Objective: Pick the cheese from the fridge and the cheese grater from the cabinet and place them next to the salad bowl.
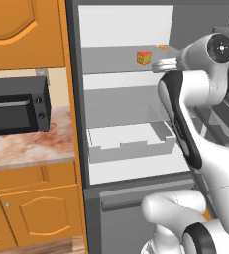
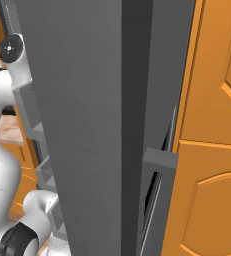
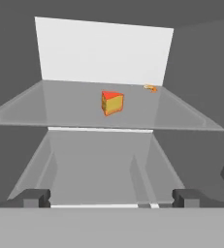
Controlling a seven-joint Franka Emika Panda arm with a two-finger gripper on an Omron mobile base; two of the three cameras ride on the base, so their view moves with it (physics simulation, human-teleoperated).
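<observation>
The fridge (image 1: 81, 99) stands open, showing a white back wall and flat shelves. The cheese (image 1: 144, 57) is a small orange-red wedge with a yellowish face, lying on the upper shelf (image 3: 60, 109). In the hand view the cheese (image 3: 112, 103) sits straight ahead, near the middle of that shelf. My gripper (image 1: 160, 65) hangs at the fridge's right front, just right of the cheese and apart from it. Its jaws (image 3: 112, 197) stand open with nothing between them. The cheese grater and the salad bowl are out of view.
A tiny orange item (image 3: 151, 88) lies at the shelf's back right. A see-through grey drawer (image 1: 131, 141) sits under the shelf below. The grey fridge door (image 2: 87, 125) stands close on my right. A black microwave (image 1: 17, 106) rests on the marble counter (image 1: 31, 146), beneath an orange arched-panel cupboard (image 1: 22, 30).
</observation>
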